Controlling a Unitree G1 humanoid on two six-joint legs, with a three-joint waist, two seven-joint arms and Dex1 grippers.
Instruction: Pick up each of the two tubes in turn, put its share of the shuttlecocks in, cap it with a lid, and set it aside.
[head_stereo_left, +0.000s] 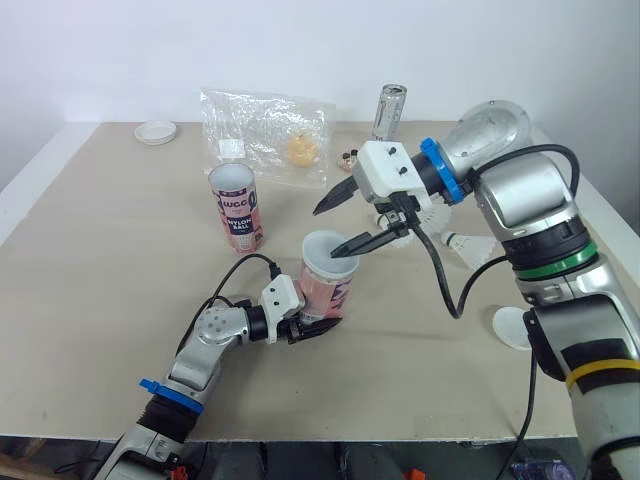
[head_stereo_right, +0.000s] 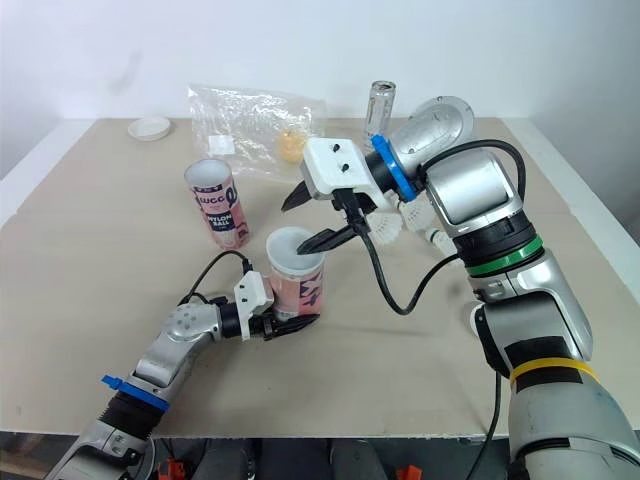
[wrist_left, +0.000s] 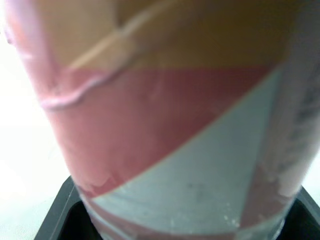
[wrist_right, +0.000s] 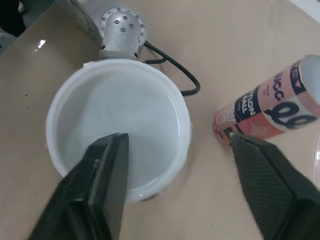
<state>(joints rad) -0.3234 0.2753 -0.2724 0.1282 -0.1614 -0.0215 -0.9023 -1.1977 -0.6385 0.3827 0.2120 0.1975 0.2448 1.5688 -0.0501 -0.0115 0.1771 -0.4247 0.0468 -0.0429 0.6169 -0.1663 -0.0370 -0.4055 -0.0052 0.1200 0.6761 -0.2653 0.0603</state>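
Observation:
A pink tube (head_stereo_left: 324, 292) stands near the table's front, and my left gripper (head_stereo_left: 306, 326) is shut on its lower part. The left wrist view shows the pink tube (wrist_left: 170, 130) close up between the fingers (wrist_left: 59, 216). A white lid (wrist_right: 117, 127) sits on its top, rim up. My right gripper (head_stereo_left: 327, 230) hovers open over it, one finger above the lid, the other outside the rim. A second pink tube (head_stereo_left: 236, 207) stands upright behind, to the left, with a white top. Shuttlecocks (head_stereo_left: 402, 214) lie behind my right gripper; another shuttlecock (head_stereo_left: 470, 246) lies farther right.
A spare white lid (head_stereo_left: 512, 327) lies at the front right, and a second white lid (head_stereo_left: 156, 131) at the back left. A clear plastic bag (head_stereo_left: 266, 135) and a silver drinks can stand along the back edge. The table (head_stereo_left: 110, 250) has open room on the left.

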